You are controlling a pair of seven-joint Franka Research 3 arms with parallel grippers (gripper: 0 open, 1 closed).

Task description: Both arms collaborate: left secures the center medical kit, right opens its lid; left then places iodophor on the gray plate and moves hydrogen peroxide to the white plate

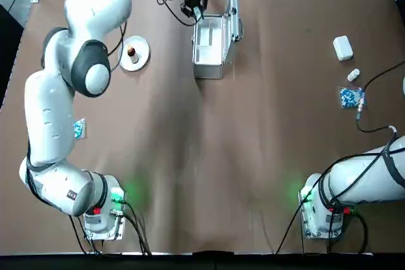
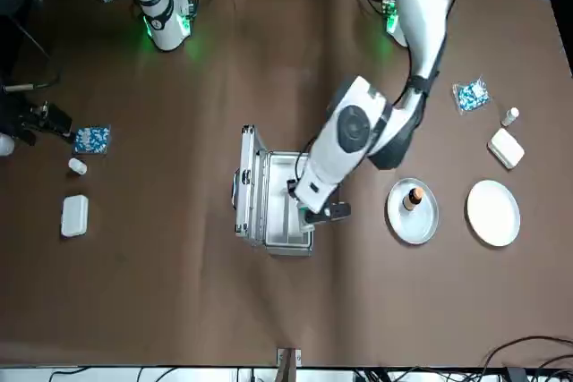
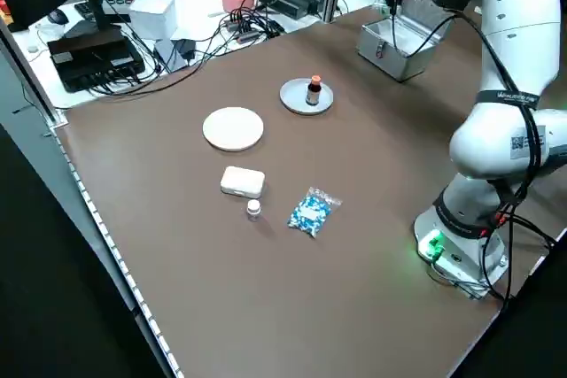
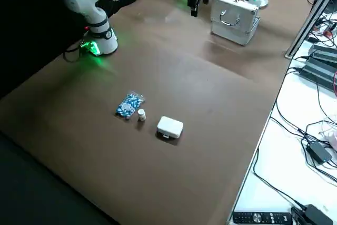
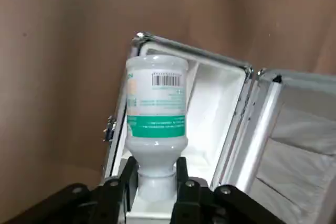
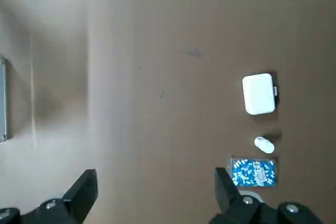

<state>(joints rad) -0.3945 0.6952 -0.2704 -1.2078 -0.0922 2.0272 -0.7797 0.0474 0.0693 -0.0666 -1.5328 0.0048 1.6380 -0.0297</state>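
Presently catalogued: one left gripper (image 5: 156,171), above the open medical kit (image 5: 205,114), fingers closed to a narrow gap on the capped end of a white bottle (image 5: 156,100) with a green band and barcode; whether the bottle touches the kit's inside, cannot tell. One right gripper (image 6: 156,174), above the counter (image 2: 197,310) on the robot's right, fingers spread wide, nothing between them. One silver kit, mid-counter, lid (image 5: 299,145) raised and standing open toward the robot's right, pale lining showing. One gray plate (image 2: 397,215), to the robot's left of the kit, bearing one small brown bottle (image 2: 413,199) with an orange cap, upright, the iodophor. One white plate (image 2: 493,213), just beside the gray one, farther to the robot's left. On the robot's left side, nearer the arms' bases than the plates: one white box (image 2: 507,148), one small white bottle (image 2: 509,117) beside it, one clear bag of blue-and-white pieces (image 2: 470,96). On the robot's right side, a like group, in a row: second white box (image 6: 259,94), second small white bottle (image 6: 264,145), second clear bag (image 6: 253,172).
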